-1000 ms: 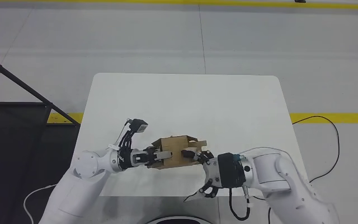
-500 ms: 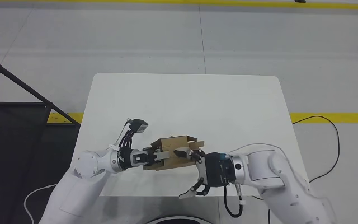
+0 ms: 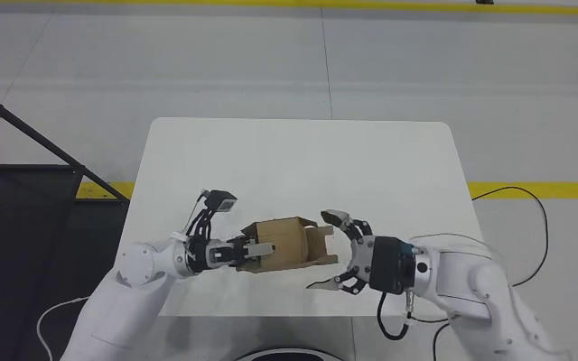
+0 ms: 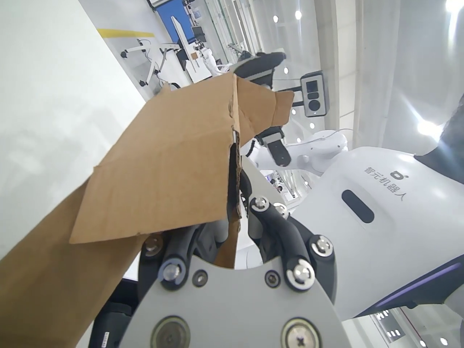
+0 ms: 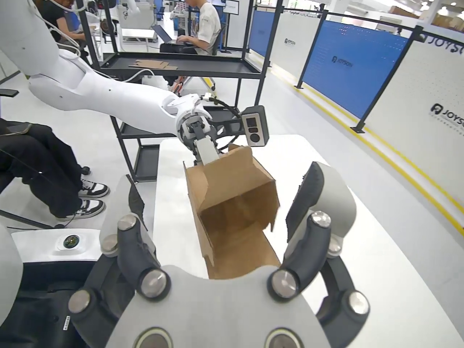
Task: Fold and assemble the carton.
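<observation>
The brown carton point(image 3: 287, 244) is held well above the white table point(image 3: 361, 171), near its front edge, as an opened sleeve lying on its side. My left gripper point(image 3: 256, 249) is shut on the carton's left end; in the left wrist view its fingers point(image 4: 266, 219) clamp a cardboard panel point(image 4: 163, 168). My right gripper point(image 3: 325, 251) stands open at the carton's right end, its fingertips spread wider than the opening and not touching it. The right wrist view looks into the hollow carton point(image 5: 232, 197) between the right gripper's pads point(image 5: 313, 190), with the left gripper point(image 5: 204, 150) at the far end.
The table's front edge point(image 3: 271, 315) lies close under both arms. A black shelf cart point(image 5: 174, 66) stands beyond the table's left side. The table's far half is bare.
My right gripper has drawn back to the right from the carton's right flaps. The carton now stands squarer, still held by the left gripper.
</observation>
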`<state>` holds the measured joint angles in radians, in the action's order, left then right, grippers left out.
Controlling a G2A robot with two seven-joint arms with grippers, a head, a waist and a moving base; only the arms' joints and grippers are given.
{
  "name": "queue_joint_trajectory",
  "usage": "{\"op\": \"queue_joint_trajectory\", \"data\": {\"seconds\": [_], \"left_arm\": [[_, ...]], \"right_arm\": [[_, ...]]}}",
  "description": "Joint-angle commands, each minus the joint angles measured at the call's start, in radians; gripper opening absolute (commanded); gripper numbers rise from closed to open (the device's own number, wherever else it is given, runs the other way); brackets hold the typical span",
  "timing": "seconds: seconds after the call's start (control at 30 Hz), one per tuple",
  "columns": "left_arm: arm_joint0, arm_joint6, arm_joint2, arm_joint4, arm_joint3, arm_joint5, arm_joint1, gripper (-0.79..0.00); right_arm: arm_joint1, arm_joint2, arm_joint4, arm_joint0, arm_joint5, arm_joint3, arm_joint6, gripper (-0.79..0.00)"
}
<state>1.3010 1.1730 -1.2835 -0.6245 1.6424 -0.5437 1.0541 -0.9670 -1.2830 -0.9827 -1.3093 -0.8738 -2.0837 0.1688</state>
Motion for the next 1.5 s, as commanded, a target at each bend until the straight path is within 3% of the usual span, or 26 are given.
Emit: {"op": "queue_joint_trajectory", "data": {"seconds": [0.0, 0.33, 0.7, 1.17, 1.47], "left_arm": [[-0.001, 0.018, 0.004, -0.043, -0.006, 0.019, 0.0, -0.785], [-0.028, 0.16, 0.027, -0.212, -0.054, 0.147, 0.002, -0.785], [-0.059, 0.259, 0.044, -0.308, -0.111, 0.22, 0.008, -0.785], [-0.074, 0.288, 0.05, -0.304, -0.134, 0.246, 0.013, -0.785], [-0.078, 0.299, 0.055, -0.295, -0.137, 0.26, 0.016, -0.785]], "right_arm": [[0.004, -0.03, -0.017, -0.027, -0.012, -0.005, -0.018, 0.0], [0.015, -0.083, -0.07, -0.093, -0.05, -0.018, -0.015, 0.0], [0.017, -0.049, 0.025, -0.066, -0.111, -0.021, 0.008, 0.0], [0.026, -0.01, 0.099, -0.027, -0.033, -0.062, 0.228, 0.0], [0.026, 0.025, 0.11, 0.006, 0.023, -0.069, 0.287, 0.0]]}}
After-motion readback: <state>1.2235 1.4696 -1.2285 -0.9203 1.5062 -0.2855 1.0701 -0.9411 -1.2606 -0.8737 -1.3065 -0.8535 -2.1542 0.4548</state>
